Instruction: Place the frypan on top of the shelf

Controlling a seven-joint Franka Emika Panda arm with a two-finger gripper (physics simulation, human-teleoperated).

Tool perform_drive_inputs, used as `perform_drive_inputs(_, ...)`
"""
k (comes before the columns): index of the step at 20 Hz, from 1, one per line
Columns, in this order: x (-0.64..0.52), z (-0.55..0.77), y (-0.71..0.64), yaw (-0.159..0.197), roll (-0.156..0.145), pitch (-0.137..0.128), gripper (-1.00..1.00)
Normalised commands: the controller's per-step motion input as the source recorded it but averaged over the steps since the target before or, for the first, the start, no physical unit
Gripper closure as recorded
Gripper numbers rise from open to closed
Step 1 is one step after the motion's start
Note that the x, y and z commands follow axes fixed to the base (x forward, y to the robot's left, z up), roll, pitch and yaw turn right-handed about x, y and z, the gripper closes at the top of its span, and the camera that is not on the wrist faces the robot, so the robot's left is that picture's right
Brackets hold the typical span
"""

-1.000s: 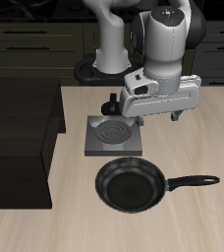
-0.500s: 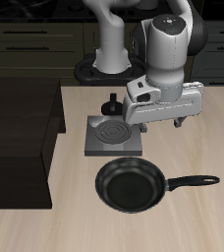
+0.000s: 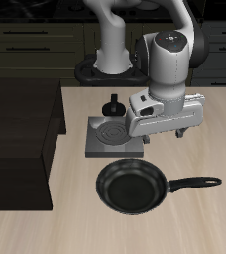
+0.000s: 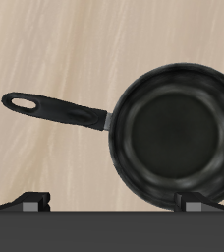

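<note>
The frypan [image 3: 132,187] is a round black pan lying flat on the wooden table near its front edge, with its long black handle [image 3: 194,183] pointing sideways. In the wrist view the handle [image 4: 60,110] shows in full, but the frypan's right rim is cut off. My gripper [image 3: 165,139] hangs above the table just behind the pan and its handle, open and empty. Its two fingertips [image 4: 32,202] stand wide apart in the wrist view. The shelf [image 3: 21,129] is a large dark boxy unit with a flat top and stepped tiers, standing at the table's side, away from the gripper.
A grey square burner plate [image 3: 115,139] with a spiral coil lies just behind the pan, beside the shelf. A small black knob [image 3: 112,105] stands behind the plate. The robot's base [image 3: 110,69] is at the back. Dark drawer cabinets [image 3: 36,35] line the background.
The gripper has come lower and a little nearer the table's front edge, closer to the pan. The pan, plate and shelf have not moved.
</note>
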Motion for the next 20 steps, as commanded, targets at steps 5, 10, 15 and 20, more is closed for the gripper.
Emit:
perform_drive_inputs(5,-0.08,-0.35,-0.13,0.016,-0.015,-0.002,-1.0)
perform_drive_inputs(10,-0.11,-0.15,-0.09,-0.01,0.003,-0.01,-1.0)
perform_drive_inputs(15,-0.07,-0.11,-0.01,0.024,0.0,-0.025,-1.0)
perform_drive_inputs(20,0.01,-0.18,0.03,0.044,-0.001,-0.004,-1.0)
